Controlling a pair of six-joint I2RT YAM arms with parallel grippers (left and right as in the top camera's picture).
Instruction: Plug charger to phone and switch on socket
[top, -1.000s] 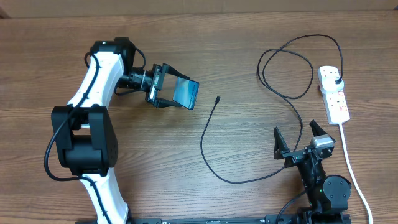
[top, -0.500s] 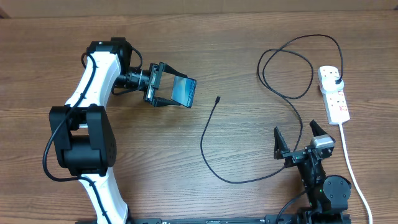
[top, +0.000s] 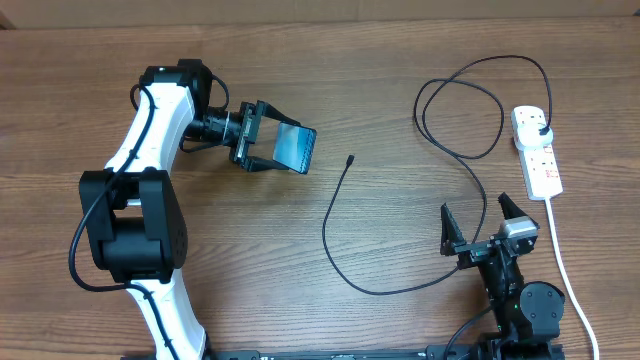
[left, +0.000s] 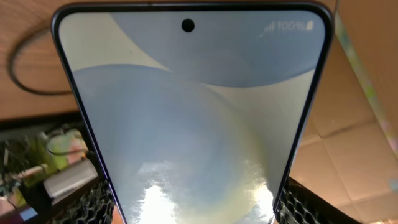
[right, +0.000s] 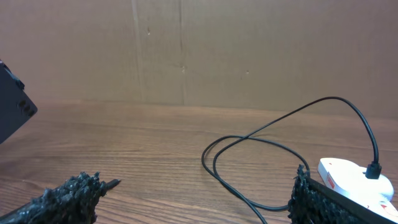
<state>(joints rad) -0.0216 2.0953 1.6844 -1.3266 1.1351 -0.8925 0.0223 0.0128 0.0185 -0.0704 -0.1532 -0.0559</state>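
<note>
My left gripper (top: 268, 148) is shut on the phone (top: 297, 147) and holds it tilted above the table at the upper left. The phone's lit blue-and-white screen (left: 193, 112) fills the left wrist view, the jaws at its two lower edges. The charger cable (top: 340, 215) lies on the table, its connector tip (top: 350, 158) right of the phone and apart from it. Its black plug (top: 541, 129) sits in the white socket strip (top: 536, 152) at the far right. The cable (right: 261, 146) and the strip (right: 357, 180) show in the right wrist view. My right gripper (top: 480, 222) is open and empty at the front right.
The socket's thick white cord (top: 565, 265) runs down the right side past my right arm. A brown cardboard wall (right: 199, 50) stands behind the table. The cable makes a loop (top: 465, 105) at the upper right.
My left gripper has hardly moved with the phone over the last second. The right arm, cable and socket have not moved.
</note>
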